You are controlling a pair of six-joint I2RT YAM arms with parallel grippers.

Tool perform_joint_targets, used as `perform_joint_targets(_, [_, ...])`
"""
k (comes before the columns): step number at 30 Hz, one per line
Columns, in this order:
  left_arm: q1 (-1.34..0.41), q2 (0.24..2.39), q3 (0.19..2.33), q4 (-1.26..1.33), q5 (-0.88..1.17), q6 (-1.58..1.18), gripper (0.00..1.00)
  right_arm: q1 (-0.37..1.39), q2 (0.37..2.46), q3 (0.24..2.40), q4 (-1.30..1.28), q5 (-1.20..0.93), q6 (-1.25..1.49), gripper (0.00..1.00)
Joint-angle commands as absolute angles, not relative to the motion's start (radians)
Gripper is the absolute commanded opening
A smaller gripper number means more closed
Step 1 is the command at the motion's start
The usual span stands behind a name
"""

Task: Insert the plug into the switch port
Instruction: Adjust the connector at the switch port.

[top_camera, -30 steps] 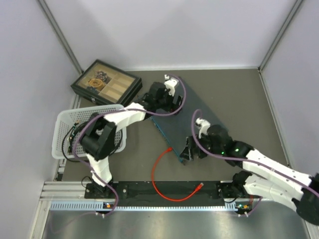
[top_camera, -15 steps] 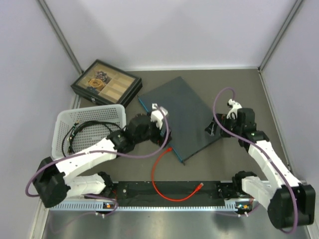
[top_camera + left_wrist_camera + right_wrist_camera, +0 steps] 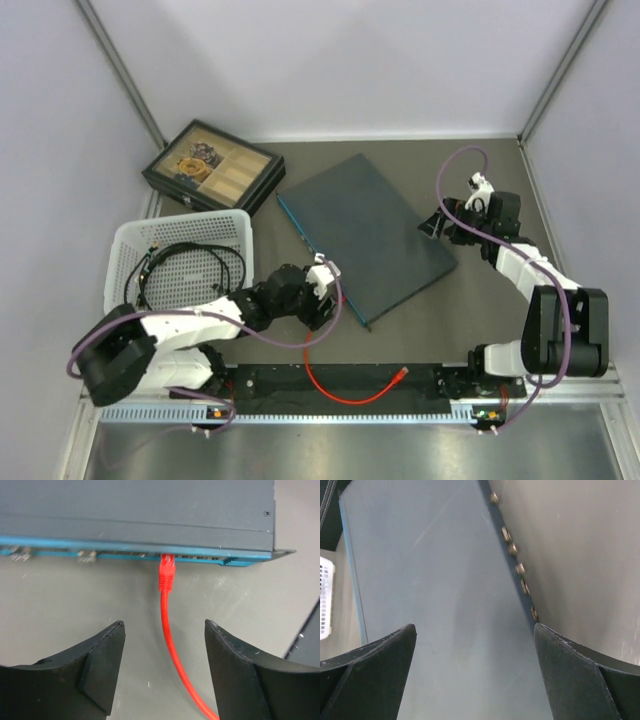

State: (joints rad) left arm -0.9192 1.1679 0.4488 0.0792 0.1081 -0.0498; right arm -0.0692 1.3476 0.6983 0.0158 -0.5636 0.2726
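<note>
The switch (image 3: pixel 370 225) lies flat in the middle of the table (image 3: pixel 480 330), turned at an angle, with its thin teal edge facing left and near. The plug (image 3: pixel 166 572) sits with its nose in 1 of the sockets on that teal edge, close to the near corner of the box. From the plug, the red cable (image 3: pixel 171 652) curls across the table toward the near side, and its loose end (image 3: pixel 402 377) rests on the black rail between the 2 arm bases.

The left gripper (image 3: pixel 164 623) hangs low, just in front of the teal edge and a little back from the plug. Its jaws are released. The cable runs between the 2 fingers (image 3: pixel 100 665) with a gap on either side, so nothing is grasped.

The right gripper (image 3: pixel 474 626) is over the far right side of the switch, above the edge with a row of small metal fittings. Its jaws are spread wide and hold nothing.

To the left stands a white basket (image 3: pixel 130 240) with black cables in it. Beyond it, at the far left, is a black compartmented box (image 3: pixel 160 175).
</note>
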Motion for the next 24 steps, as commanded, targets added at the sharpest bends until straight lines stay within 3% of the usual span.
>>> perform_joint_targets(1, [-0.923, 1.270, 0.472, 0.312, 0.169, 0.029, 0.65, -0.083, 1.411, 0.768, 0.136, -0.633, 0.265, 0.99])
perform_joint_targets(8, [-0.925, 1.408, 0.474, 0.425, 0.224, 0.049, 0.44, -0.089, 1.471, 0.785, 0.159, -0.641, 0.250, 0.99])
perform_joint_targets(12, [-0.925, 1.459, 0.511, 0.433, 0.271, 0.041, 0.21, -0.095, 1.506, 0.798, 0.176, -0.652, 0.255, 0.99])
perform_joint_targets(16, [-0.925, 1.467, 0.515, 0.434, 0.279, 0.028, 0.05, -0.095, 1.549, 0.828, 0.175, -0.675, 0.245, 0.99])
perform_joint_targets(24, [-0.925, 1.439, 0.538, 0.437, 0.267, 0.005, 0.00, -0.094, 1.643, 0.877, 0.137, -0.784, 0.235, 0.99])
